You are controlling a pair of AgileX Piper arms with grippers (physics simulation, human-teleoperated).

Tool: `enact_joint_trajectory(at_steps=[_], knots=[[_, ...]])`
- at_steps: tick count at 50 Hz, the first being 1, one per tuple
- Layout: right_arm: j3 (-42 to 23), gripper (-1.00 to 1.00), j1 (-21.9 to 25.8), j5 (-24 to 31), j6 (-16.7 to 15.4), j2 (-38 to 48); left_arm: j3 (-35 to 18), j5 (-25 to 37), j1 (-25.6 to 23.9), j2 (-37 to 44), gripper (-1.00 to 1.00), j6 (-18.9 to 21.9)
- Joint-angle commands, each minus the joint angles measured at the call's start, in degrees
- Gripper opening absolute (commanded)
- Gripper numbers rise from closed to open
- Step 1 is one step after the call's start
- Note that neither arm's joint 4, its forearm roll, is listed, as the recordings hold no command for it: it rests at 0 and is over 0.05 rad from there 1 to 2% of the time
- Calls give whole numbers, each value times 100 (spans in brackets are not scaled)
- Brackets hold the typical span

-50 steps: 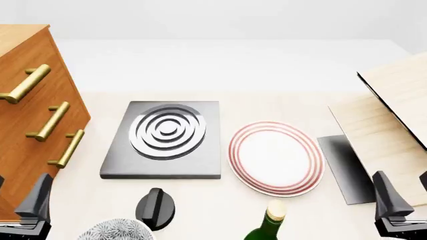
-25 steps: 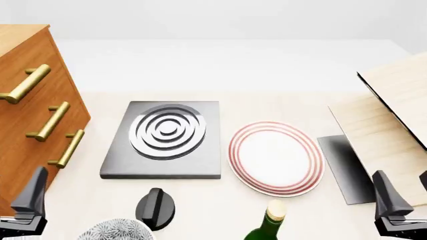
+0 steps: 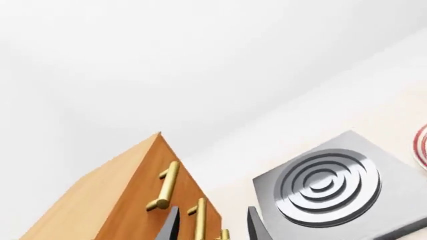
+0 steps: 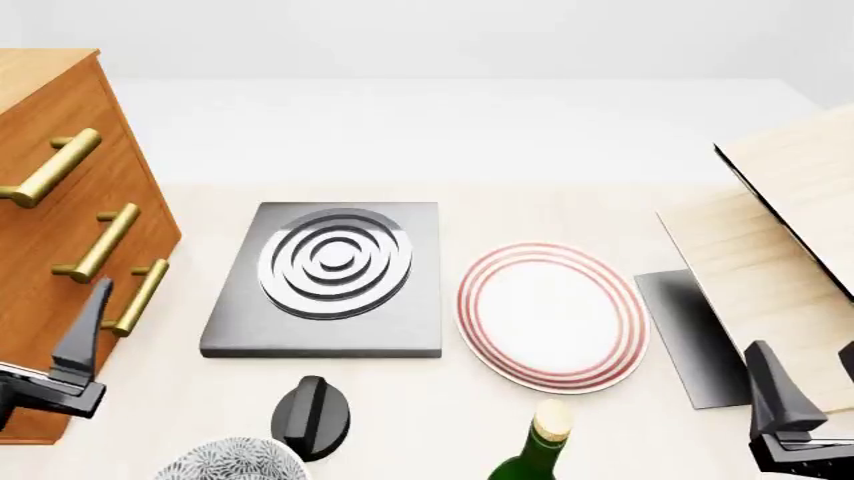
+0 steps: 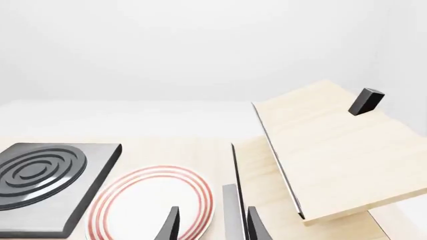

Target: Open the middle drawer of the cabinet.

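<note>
The cabinet stands at the table's left edge, and its three drawer fronts all look flush. The middle drawer carries the centre brass handle. My left gripper is open, low beside the cabinet's near corner, close to the lowest handle and touching nothing. In the left wrist view the left gripper frames the lower handles, with the middle drawer's handle between its fingers. My right gripper stays open and empty at the near right. The right gripper faces the plate and the board.
A grey ringed hob plate lies beside the cabinet, with a red-rimmed plate to its right. A black knob, a patterned bowl and a green bottle line the near edge. A tilted pale board stands at the right.
My left gripper has risen and moved forward along the cabinet's front, from the near corner up towards the lowest handle. The right gripper has stayed put.
</note>
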Motion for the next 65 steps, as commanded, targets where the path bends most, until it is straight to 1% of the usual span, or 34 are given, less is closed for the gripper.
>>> enact_joint_trajectory(at_steps=[1,4,10,12,16,20,24,30,36,40,42,44,49,50,51,53,55,58,61,62,63,64,65], knots=[[-1,100,17,84,24,-103,-59,-944,-299,874,100,1095],[-1,100,17,85,20,-103,49,-1259,-308,1105,100,1257],[-1,100,17,85,24,-104,139,-1725,-212,1578,100,1387],[0,100,-45,83,18,-102,199,-1940,-178,1755,100,1501],[0,100,-46,88,27,-109,248,-2120,-117,1904,100,1558],[0,100,-46,87,21,-106,469,-2695,-18,2285,100,1826],[0,100,-48,88,27,-109,581,-3017,64,2551,100,1937],[0,100,-49,84,28,-105,671,-3215,217,2770,100,1968],[0,100,-50,86,26,-107,821,-3627,262,3164,100,2129],[0,100,-50,84,20,-103,872,-3772,295,3339,100,2198],[0,100,-50,86,23,-106,938,-3983,292,3517,100,2302],[0,100,-50,86,23,-106,949,-4013,312,3587,100,2295],[1,100,-51,86,24,-106,1009,-4368,449,3927,100,2381],[1,100,-51,82,19,-101,1030,-4695,509,4245,100,2505],[1,100,-51,82,19,-100,1030,-4734,508,4283,100,2506],[1,100,-52,83,26,-104,1033,-5166,589,4704,100,2693],[1,100,-51,81,21,-101,1032,-5274,608,4811,100,2702],[1,100,-52,81,21,-101,1033,-5638,642,5122,100,2912],[1,100,-52,80,24,-101,1032,-5668,664,5167,100,2913],[1,100,-52,80,23,-100,1032,-5682,669,5169,100,2999],[1,100,-52,78,19,-98,1032,-5684,630,5108,100,3367],[1,100,-53,78,20,-98,1032,-5684,625,5082,100,3438],[1,100,-53,79,22,-100,1030,-5684,652,5107,100,3349]])
